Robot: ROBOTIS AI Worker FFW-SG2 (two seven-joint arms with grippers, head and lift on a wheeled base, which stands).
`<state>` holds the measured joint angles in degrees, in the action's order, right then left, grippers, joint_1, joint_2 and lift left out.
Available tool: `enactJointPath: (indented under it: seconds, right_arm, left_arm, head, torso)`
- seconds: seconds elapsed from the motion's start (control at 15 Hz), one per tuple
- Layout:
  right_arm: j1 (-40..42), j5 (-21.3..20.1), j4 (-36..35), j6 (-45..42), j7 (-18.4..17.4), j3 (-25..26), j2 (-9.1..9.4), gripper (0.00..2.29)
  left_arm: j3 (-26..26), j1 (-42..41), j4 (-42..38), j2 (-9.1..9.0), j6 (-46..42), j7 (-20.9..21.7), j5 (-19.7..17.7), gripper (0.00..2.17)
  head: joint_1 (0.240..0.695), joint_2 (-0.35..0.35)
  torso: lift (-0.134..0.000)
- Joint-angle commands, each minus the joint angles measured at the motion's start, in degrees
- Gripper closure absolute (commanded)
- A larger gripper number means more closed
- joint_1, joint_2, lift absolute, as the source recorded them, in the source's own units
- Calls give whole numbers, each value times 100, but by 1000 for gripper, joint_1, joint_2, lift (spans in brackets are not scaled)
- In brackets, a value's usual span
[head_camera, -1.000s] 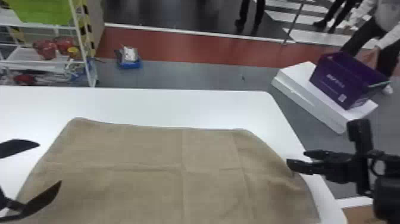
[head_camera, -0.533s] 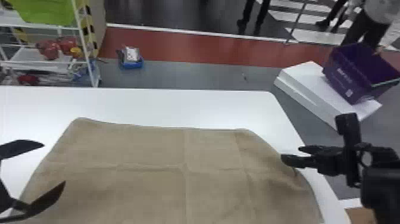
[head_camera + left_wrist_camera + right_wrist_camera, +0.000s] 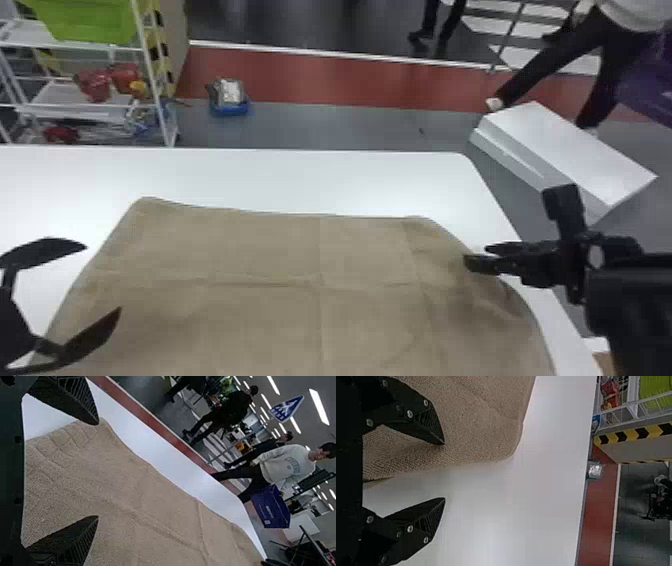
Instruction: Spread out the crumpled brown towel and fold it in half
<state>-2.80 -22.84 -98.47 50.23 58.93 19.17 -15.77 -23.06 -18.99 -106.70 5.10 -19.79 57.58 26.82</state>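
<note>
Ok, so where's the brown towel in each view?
Head view: brown towel, across the near middle of the table.
Left wrist view: beneath and beyond the open left gripper.
Right wrist view: its edge passes behind one finger of the closing right gripper.
Shared landmark: red floor strip past the table.

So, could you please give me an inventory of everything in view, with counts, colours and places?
Towel: 1, brown, spread on the table
Table: 1, white, under the towel
Wire shelf rack: 1, white, beyond the table, left
Large bin: 1, green, on the rack
Small bin: 1, blue, floor beyond the table
Slab stack: 1, white, floor to the right
Crate: 1, purple, beyond the table, right
Hanging sign: 1, blue and white, overhead
Left gripper: 1, black, towel's left side
Right gripper: 1, black, towel's right edge
</note>
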Motion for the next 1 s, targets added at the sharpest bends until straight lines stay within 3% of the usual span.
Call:
enactJointPath:
  seconds: [0.0, 0.13, 0.33, 0.67, 0.8, 0.93]
  right_arm:
    - [-19, -1, 29, -17, 22, -62, 3, 937]
    - [-19, 8, 29, 0, 57, -80, 12, 1426]
    - [139, 175, -270, 0, 75, 43, 47, 1477]
    - [772, 491, -1860, 668, 444, -44, 197, 1477]
    - [1097, 201, -2326, 738, 699, -510, 249, 1477]
    - [1229, -414, -2397, 738, 910, -1134, 267, 1477]
  left_arm:
    - [-31, -61, -18, 0, -63, -1, -10, 36]
    - [-58, -88, -26, 8, -116, -1, -19, 36]
    - [-75, -176, -62, 8, -186, -1, -36, 36]
    - [-102, -246, -114, 0, -186, -1, -54, 36]
    - [-93, -255, -123, 0, -186, -1, -80, 36]
    - [-84, -272, -123, 0, -186, 8, -80, 36]
  head:
    - [695, -180]
    - [695, -172]
    - [695, -167]
    - [695, -145]
    - [695, -104]
    - [695, -64]
  torso:
    - [-123]
    - [-123]
    - [-123]
    - [-123]
    - [-123]
    - [-123]
